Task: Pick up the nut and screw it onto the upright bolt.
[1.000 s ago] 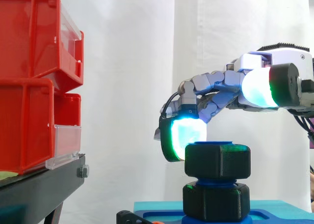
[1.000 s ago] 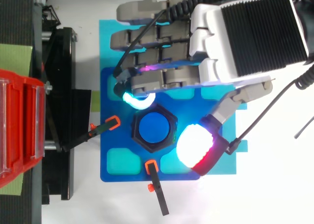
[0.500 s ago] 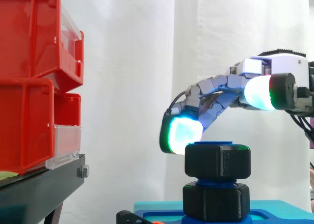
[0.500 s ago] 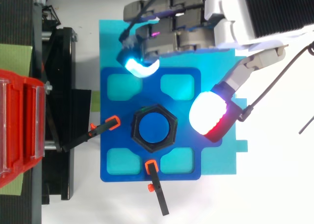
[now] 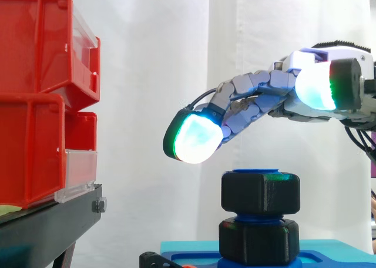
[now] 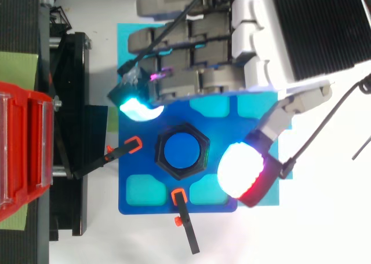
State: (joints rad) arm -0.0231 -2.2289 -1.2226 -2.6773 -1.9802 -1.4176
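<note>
Hand poised over the nut. The hand [image 5: 258, 94] was held above and apart from the black hexagonal nut [image 5: 260, 193]. Its fingers were stretched almost straight toward the left, spread wide, and nothing was enclosed between them. The nut was found seated on top of the upright blue bolt [image 6: 181, 150], whose end face was seen from above through the nut's bore. A second black hexagonal block [image 5: 258, 240] was seen below the nut, on the blue plate [image 6: 139, 197].

The decisive relation was vertical. The nut lay below the gap of the hand, its axis upright and shared with the bolt. From above, the glowing finger pad [image 6: 139, 109] was placed to the far left of the nut and the thumb pad [image 6: 240, 171] to its near right. The nut was thus bracketed across a diagonal, though neither pad was in contact with it. In the side view the finger pad was carried higher than the nut's top face.

It was judged that a straight descent would be required, followed by a closing of fingers and thumb on opposite flats, before any turn could be given. A tilt of the nut on the thread was considered the chief risk. The red bins [image 5: 41, 97] at the left were well apart from the work.
</note>
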